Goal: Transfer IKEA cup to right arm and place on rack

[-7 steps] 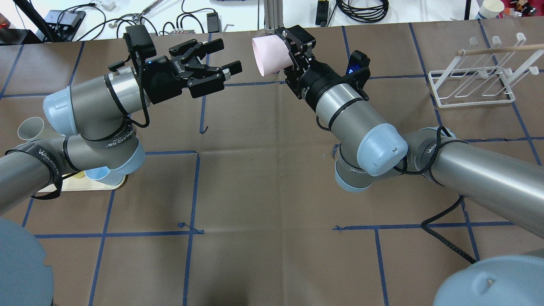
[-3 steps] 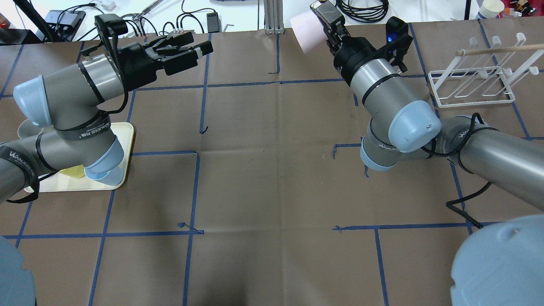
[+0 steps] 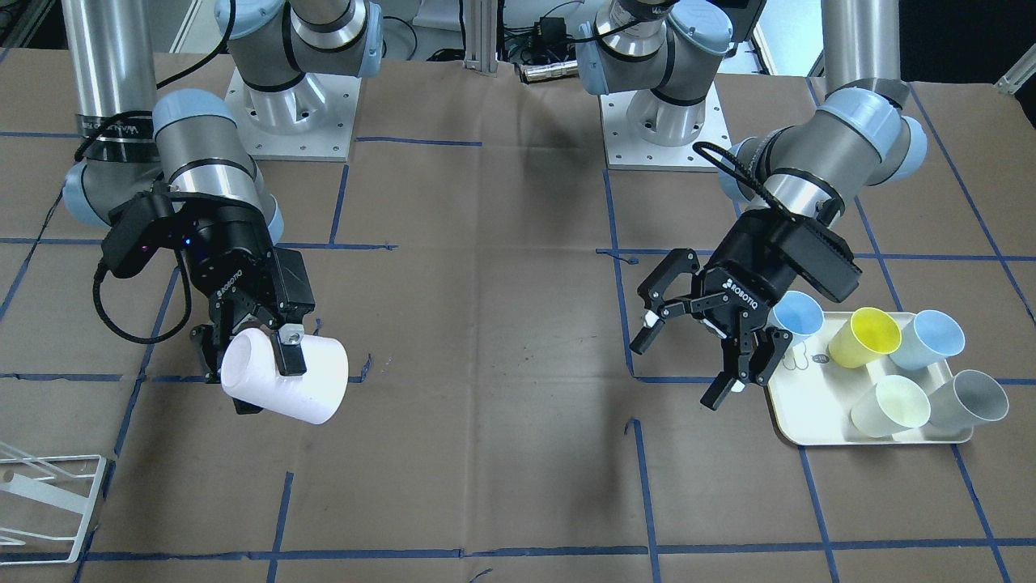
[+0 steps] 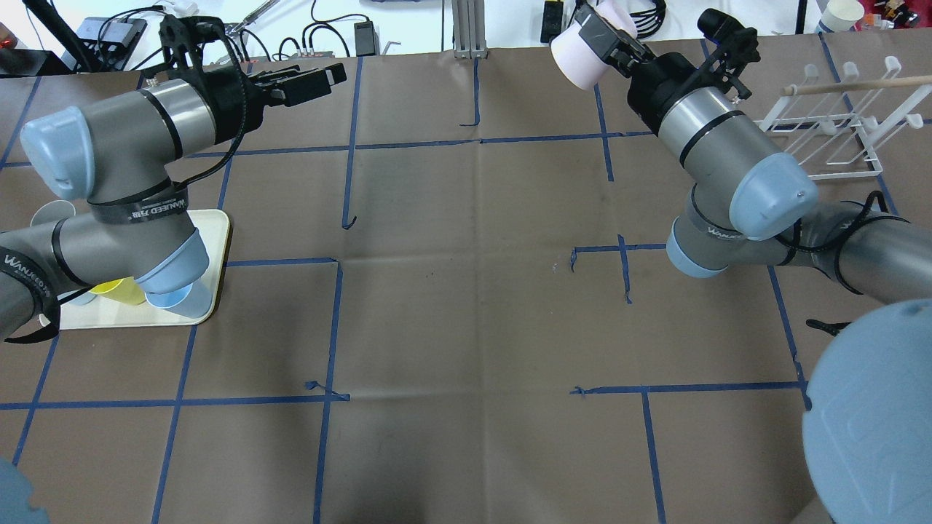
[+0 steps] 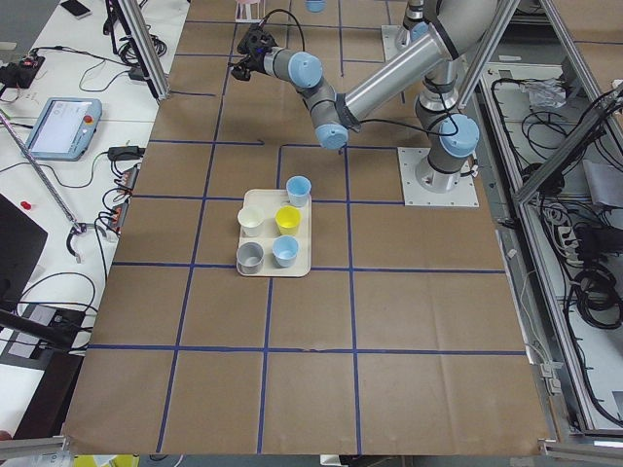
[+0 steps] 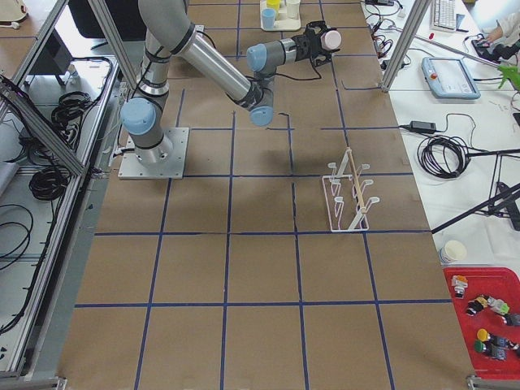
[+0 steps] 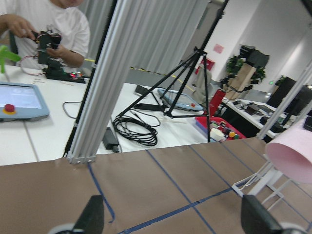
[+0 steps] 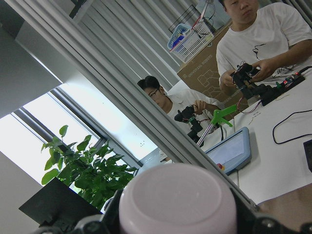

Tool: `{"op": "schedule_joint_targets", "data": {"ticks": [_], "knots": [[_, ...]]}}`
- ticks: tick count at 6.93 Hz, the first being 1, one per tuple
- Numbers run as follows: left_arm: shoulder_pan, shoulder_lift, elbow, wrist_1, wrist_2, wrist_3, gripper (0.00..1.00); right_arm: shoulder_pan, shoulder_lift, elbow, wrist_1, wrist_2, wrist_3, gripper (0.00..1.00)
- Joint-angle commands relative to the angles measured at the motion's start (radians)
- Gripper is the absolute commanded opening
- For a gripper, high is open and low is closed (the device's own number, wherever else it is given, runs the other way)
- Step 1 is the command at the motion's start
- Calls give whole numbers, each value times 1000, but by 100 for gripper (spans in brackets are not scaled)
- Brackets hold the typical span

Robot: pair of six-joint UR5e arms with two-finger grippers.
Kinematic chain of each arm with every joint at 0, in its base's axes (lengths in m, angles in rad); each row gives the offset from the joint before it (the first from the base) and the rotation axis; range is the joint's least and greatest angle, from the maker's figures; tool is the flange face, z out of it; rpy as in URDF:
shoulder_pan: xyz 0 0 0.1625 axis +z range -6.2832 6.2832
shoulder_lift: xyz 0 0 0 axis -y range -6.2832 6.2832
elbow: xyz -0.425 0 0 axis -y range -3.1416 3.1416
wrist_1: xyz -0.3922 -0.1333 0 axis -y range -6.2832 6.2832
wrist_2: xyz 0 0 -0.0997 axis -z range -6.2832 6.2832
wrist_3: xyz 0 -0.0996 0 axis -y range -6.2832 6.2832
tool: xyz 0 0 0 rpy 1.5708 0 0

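"So which arm has the cup?"

"The right one. The right gripper (image 3: 263,376) has its fingers clamped across the wall of the pale pink IKEA cup (image 3: 312,389). It holds the cup on its side in the air over the right half of the table (image 3: 502,453), mouth turned toward the middle. The left one holds nothing, so I'd call the transfer finished."

"Why carry it sideways?"

"I'd guess because gripping the wall leaves the mouth free. The rack (image 4: 808,173) is thin white wire with upright prongs. My guess is the cup has to be tipped mouth-down to slip over one."

"And where's the rack?"

"At the far right of the table, toward the operators' side. From overhead it sits just past the right wrist, and the cup hangs to its left, not over it yet."

"What about the other arm?"

"The left gripper (image 3: 700,360) has its fingers spread wide, with nothing between them. It hangs just beside the cream tray (image 3: 809,433), where the spare cups (image 3: 870,338) stand mouth up. That seems a sensible spot, out of the way and next to the supply."

"Anything that could go wrong?"

"A wooden rod (image 4: 844,86) runs across the top of the rack. I'd think the cup needs to come in clear of it, or the rim may catch."
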Motion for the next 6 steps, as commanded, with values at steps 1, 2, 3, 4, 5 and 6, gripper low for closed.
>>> {"op": "schedule_joint_targets", "data": {"ticks": [1,2,3,4,5,6], "knots": [[-80,35,82,-275,263,-1,99,-113,21,4,25,90,-369,24],[-119,59,160,-473,383,0,99,-190,15,3,104,151,-484,24],[-137,70,214,-598,428,-6,99,-274,15,0,173,161,-645,24],[-141,93,237,-761,486,-59,99,-348,15,-5,227,173,-736,24],[-141,125,239,-888,493,-70,99,-402,26,-13,234,179,-780,24],[-141,148,251,-1006,552,-70,99,-410,41,-55,253,179,-849,24]]}}
